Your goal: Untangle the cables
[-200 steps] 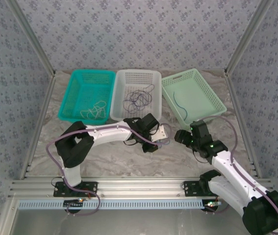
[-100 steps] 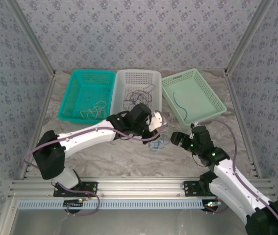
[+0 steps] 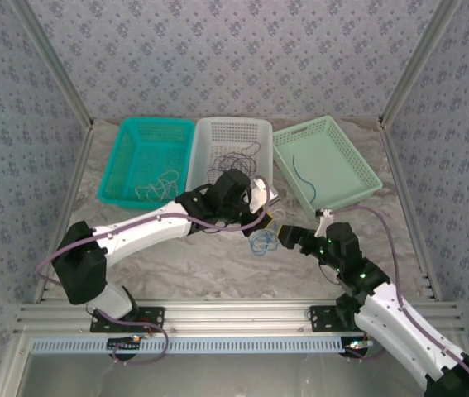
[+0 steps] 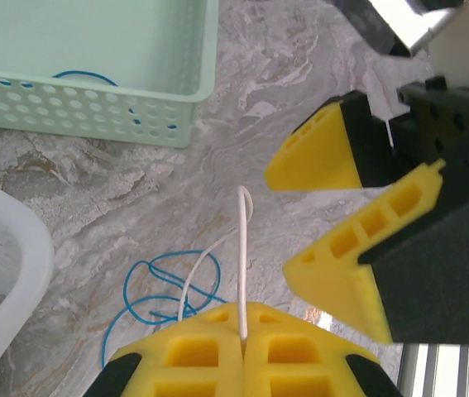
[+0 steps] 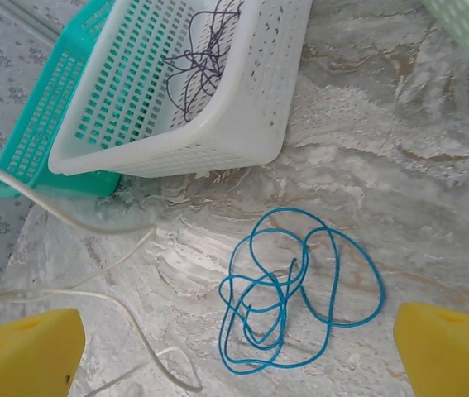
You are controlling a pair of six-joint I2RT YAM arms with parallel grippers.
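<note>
Left wrist: left gripper pinches white cable, blue cable near white basket.

My left arm reaches forward-right | my left gripper: jaws pressed together | my right gripper: jaws spread, near the left.

— The arms?
— White shells, black joints. The left arm and right arm each trail a purple-grey cable.
— The tools?
— Left tool and right tool have yellow wedge fingers with square hollows, on black mounts. A small green light, perhaps, near the right one.
</note>
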